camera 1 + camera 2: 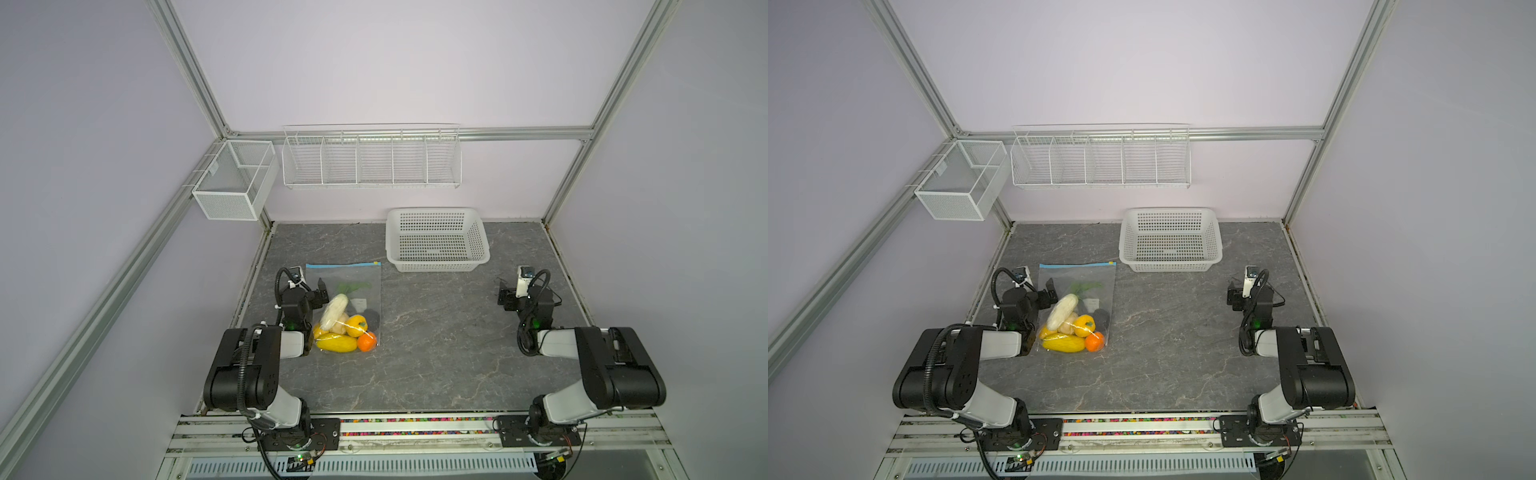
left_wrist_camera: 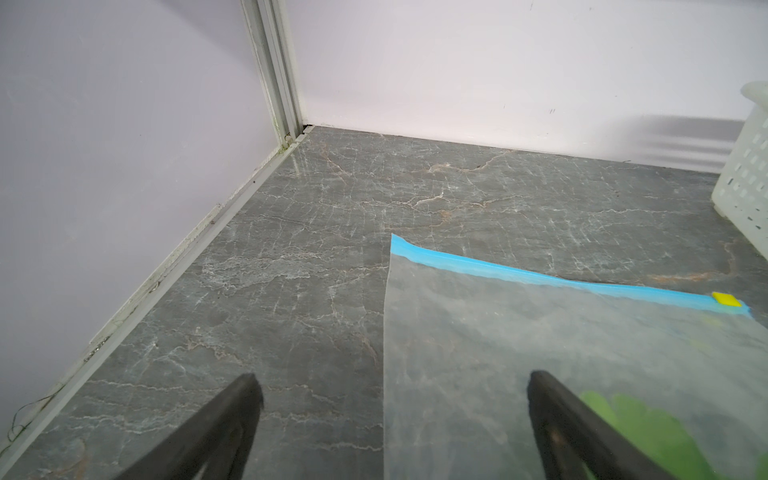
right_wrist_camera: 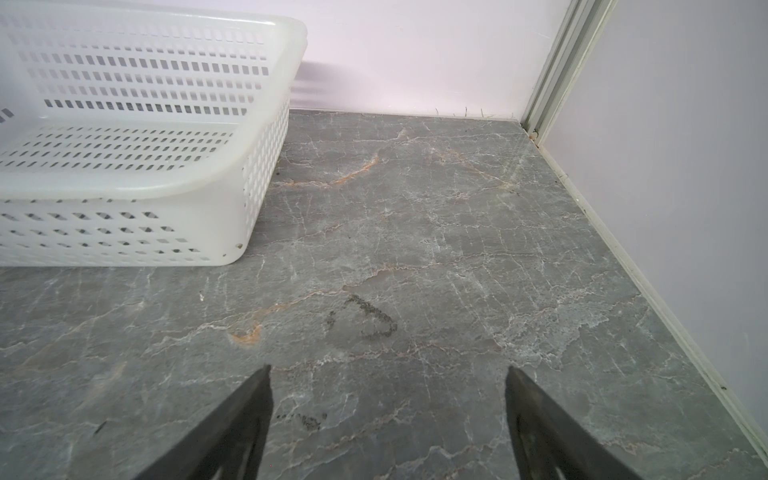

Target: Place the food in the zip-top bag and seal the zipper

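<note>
In both top views the zip-top bag [image 1: 353, 276] [image 1: 1088, 274] lies flat on the grey table [image 1: 436, 353], left of centre in the frame. The food [image 1: 338, 328] [image 1: 1071, 328] is inside it, bunched towards the bag's lower end. The blue zipper [image 1: 340, 265] runs along the bag's upper edge, with the yellow slider [image 1: 376, 263] at its right end. The left claw [image 1: 318, 293] [image 1: 1050, 291] is at the bag's left edge. The right claw [image 1: 505, 297] [image 1: 1233, 297] is far off at the right of the frame, over bare table. A white basket [image 1: 436, 214] [image 1: 1169, 212] stands above centre, against the back wall.

In the left wrist view the left claw [image 2: 392, 377] is spread wide and grips nothing. One finger is over bare table and the other overlaps the clear bag, beside the greens [image 2: 648, 428]; whether it touches the plastic I cannot tell. The zipper [image 2: 540, 276] lies flat, with the slider [image 2: 726, 299] at the end nearer the basket [image 2: 744, 178].

In the right wrist view the right claw [image 3: 388, 370] is also spread wide and empty, above bare table [image 3: 415, 228], with the basket [image 3: 145, 191] near it.
</note>
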